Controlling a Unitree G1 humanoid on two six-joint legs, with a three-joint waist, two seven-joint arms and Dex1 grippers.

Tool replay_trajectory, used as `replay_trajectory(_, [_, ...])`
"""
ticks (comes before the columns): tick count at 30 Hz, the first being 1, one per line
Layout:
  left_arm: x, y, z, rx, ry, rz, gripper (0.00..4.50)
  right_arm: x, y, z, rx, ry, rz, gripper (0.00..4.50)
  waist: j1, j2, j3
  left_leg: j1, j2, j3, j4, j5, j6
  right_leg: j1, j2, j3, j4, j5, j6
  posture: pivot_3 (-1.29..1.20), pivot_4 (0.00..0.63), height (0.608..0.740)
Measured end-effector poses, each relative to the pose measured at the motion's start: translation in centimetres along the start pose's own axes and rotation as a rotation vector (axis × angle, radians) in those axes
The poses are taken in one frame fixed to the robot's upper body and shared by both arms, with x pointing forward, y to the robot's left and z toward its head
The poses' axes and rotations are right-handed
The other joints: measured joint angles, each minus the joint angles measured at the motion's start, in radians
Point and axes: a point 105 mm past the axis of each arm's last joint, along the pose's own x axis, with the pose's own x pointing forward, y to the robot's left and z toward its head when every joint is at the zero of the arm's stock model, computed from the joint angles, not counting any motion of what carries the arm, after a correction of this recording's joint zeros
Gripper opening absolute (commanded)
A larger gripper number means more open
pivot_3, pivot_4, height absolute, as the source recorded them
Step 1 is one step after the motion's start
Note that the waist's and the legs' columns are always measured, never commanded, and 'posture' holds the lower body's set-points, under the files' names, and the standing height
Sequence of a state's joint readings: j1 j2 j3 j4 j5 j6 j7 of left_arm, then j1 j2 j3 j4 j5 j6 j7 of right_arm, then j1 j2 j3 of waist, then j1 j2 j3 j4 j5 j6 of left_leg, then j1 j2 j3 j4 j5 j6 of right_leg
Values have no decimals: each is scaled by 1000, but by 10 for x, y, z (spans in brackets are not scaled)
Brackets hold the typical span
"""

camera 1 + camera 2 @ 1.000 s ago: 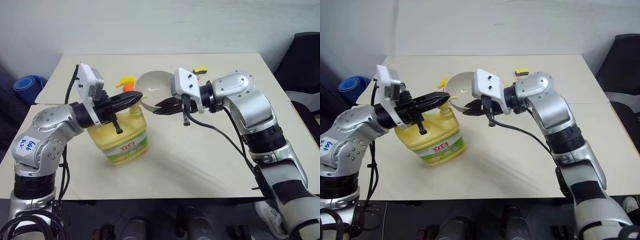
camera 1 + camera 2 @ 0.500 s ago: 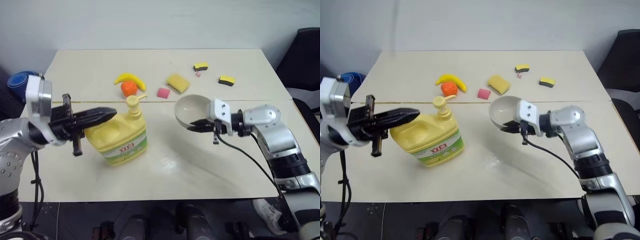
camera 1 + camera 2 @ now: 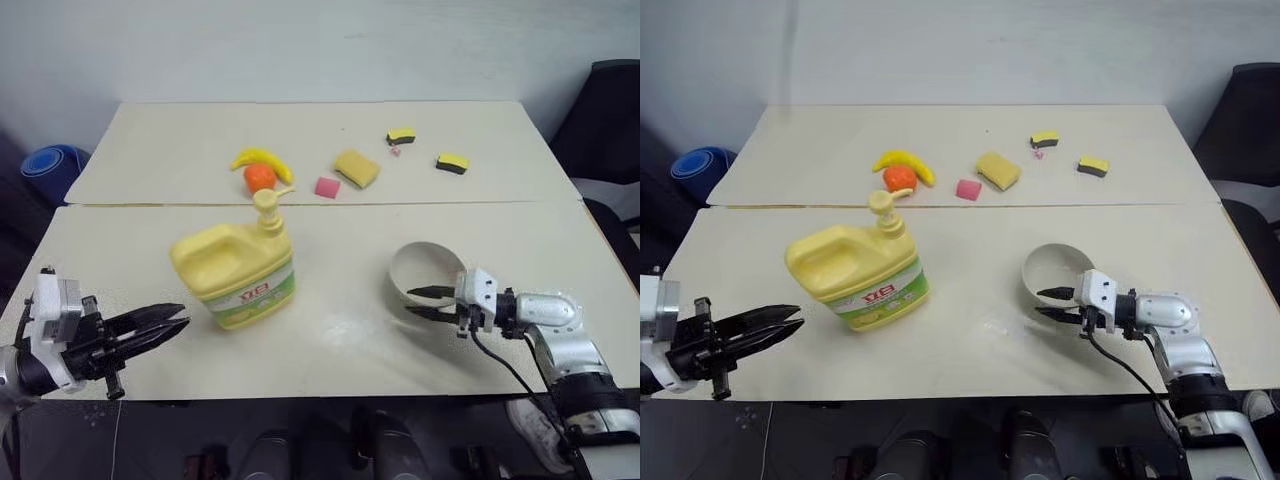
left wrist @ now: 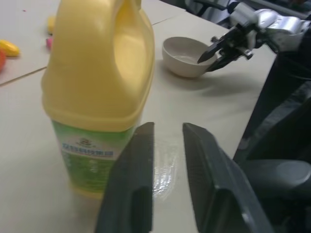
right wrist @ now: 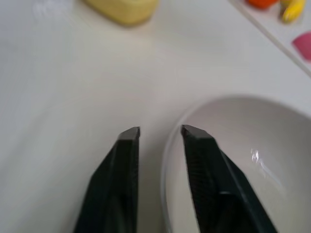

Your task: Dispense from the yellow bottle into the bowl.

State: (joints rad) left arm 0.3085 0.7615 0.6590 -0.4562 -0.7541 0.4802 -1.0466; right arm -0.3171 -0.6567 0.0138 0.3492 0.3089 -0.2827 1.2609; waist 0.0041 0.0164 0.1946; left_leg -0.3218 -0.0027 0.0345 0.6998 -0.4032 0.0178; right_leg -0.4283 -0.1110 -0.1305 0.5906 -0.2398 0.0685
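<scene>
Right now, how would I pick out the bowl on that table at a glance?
Start from the big yellow bottle standing on the near half of the table. Look across to the robot's right: the bowl sits by the right gripper. It is round, plain beige-grey, unlike the colourful bits farther back.

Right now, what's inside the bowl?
The bowl looks empty apart from a small shiny patch on its pale inside. Its near wall hides part of the bottom, so I can't see everything.
</scene>
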Motion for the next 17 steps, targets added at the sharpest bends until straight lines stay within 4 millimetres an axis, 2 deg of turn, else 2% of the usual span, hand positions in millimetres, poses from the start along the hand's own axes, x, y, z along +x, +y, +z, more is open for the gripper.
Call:
replay_trajectory(3, [-4, 5, -19, 22, 28, 73, 2798, -12, 9, 18, 73, -118, -71, 3295, 1, 0, 0, 0, 0, 0, -2, -1, 0, -1, 0, 0, 0, 0, 0, 0, 150, 740])
replay_trajectory(6, [-3, 12, -38, 58, 48, 134, 3733, -25, 29, 22, 149, -156, -108, 4310, 12, 0, 0, 0, 0, 0, -2, -1, 1, 0, 0, -1, -1, 0, 0, 0, 150, 740])
replay_trajectory(7, [-2, 12, -46, 80, 66, 150, 4084, -28, 39, 22, 175, -155, -109, 4500, 17, 0, -1, 0, 1, 1, -2, -2, 2, 0, 0, 0, -1, 0, 0, 0, 150, 740])
replay_trajectory(8, [-2, 13, -52, 91, 80, 155, 4387, -30, 47, 19, 202, -149, -116, 4500, 19, 0, -1, 0, 0, 2, -2, -2, 2, 0, 0, 0, -1, 0, 0, 0, 150, 740])
replay_trajectory(12, [-1, 12, -78, 129, 120, 176, 4452, -44, 69, 15, 241, -122, -183, 4500, 21, -1, -1, 2, 0, 4, -1, -6, 7, 0, -1, 3, -1, 0, 0, 0, 150, 740])
replay_trajectory(15, [4, 9, -97, 145, 146, 208, 4452, -54, 79, 6, 225, -90, -259, 4500, 20, -2, -1, 2, 0, 5, -1, -8, 9, 0, -1, 4, -1, 0, 0, 0, 150, 740])
replay_trajectory(17, [7, 9, -103, 154, 159, 218, 4452, -56, 77, 4, 210, -83, -310, 4500, 17, -3, -2, 2, 1, 5, -1, -8, 9, 0, -1, 4, -1, 0, 1, 0, 150, 740])
